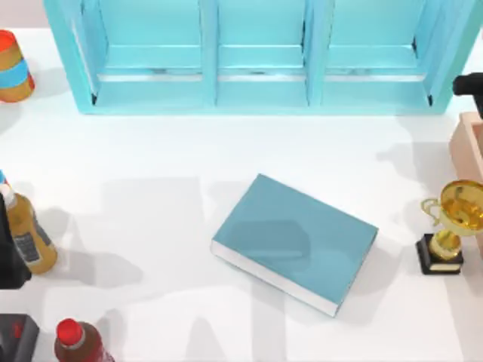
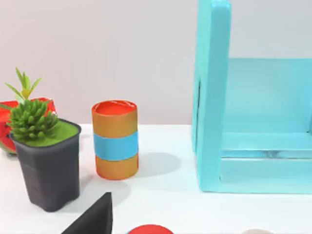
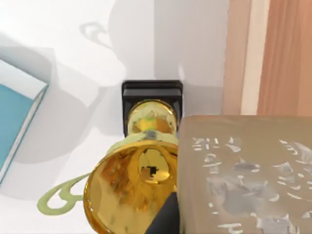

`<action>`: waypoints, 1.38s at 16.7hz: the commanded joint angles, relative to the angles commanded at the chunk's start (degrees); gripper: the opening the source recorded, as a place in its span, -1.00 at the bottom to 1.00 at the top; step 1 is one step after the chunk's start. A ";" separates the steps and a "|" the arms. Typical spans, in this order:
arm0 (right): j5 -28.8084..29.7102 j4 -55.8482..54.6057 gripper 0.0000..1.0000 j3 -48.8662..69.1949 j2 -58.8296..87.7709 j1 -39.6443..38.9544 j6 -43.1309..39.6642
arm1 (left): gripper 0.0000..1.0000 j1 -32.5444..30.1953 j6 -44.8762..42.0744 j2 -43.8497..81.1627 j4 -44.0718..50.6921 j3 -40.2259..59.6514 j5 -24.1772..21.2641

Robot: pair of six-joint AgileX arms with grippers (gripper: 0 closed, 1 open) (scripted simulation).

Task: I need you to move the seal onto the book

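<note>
Tan-brown, the seal (image 3: 243, 175) looms close under my right wrist, just beside the gold trophy (image 3: 141, 180); whether my right hand grips it I cannot tell. Swinging toward the book (image 1: 294, 241) could clip that trophy. Bench (image 1: 226, 151) around the book lies open.

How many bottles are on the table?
2. The amber bottle stands at the table's left edge. The red-capped bottle is at the bottom-left corner, partly cut off. More could be hidden beyond the left edge.
</note>
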State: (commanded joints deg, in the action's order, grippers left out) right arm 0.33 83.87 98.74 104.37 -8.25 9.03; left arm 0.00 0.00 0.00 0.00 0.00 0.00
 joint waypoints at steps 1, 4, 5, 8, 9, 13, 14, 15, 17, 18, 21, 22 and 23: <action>0.01 0.08 -1.00 0.06 -0.01 -0.07 0.07 | 1.00 0.00 0.00 0.00 0.00 0.00 0.00; -0.11 -0.06 -1.00 -0.10 0.25 0.19 0.10 | 1.00 0.00 0.00 0.00 0.00 0.00 0.00; -0.15 -0.19 -1.00 -0.02 0.33 0.06 0.23 | 1.00 0.00 0.00 0.00 0.00 0.00 0.00; -0.92 -3.24 -1.00 1.63 2.05 -3.41 3.92 | 1.00 0.00 0.00 0.00 0.00 0.00 0.00; -1.22 -4.84 -1.00 2.31 2.96 -5.50 6.11 | 1.00 0.00 0.00 0.00 0.00 0.00 0.00; -1.78 -11.75 -1.00 3.93 7.67 -16.95 16.24 | 1.00 0.00 0.00 0.00 0.00 0.00 0.00; -1.76 -12.98 -1.00 4.10 9.15 -20.12 18.63 | 1.00 0.00 0.00 0.00 0.00 0.00 0.00; -1.66 -13.87 -1.00 4.29 10.68 -23.16 20.97 | 1.00 0.00 0.00 0.00 0.00 0.00 0.00; -1.24 -14.39 -1.00 4.67 13.61 -28.12 25.45 | 1.00 0.00 0.00 0.00 0.00 0.00 0.00; -0.97 -14.04 -1.00 4.70 14.84 -29.69 27.42 | 1.00 0.00 0.00 0.00 0.00 0.00 0.00; -0.20 -12.87 -1.00 4.12 16.92 -31.16 31.20 | 1.00 0.00 0.00 0.00 0.00 0.00 0.00; -0.09 -12.76 -1.00 3.96 17.07 -31.04 31.57 | 1.00 0.00 0.00 0.00 0.00 0.00 0.00; -0.09 -12.76 -1.00 3.96 17.07 -31.04 31.57 | 1.00 0.00 0.00 0.00 0.00 0.00 0.00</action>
State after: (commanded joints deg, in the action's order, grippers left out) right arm 0.24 71.11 102.70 121.44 -39.29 40.60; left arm 0.00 0.00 0.00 0.00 0.00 0.00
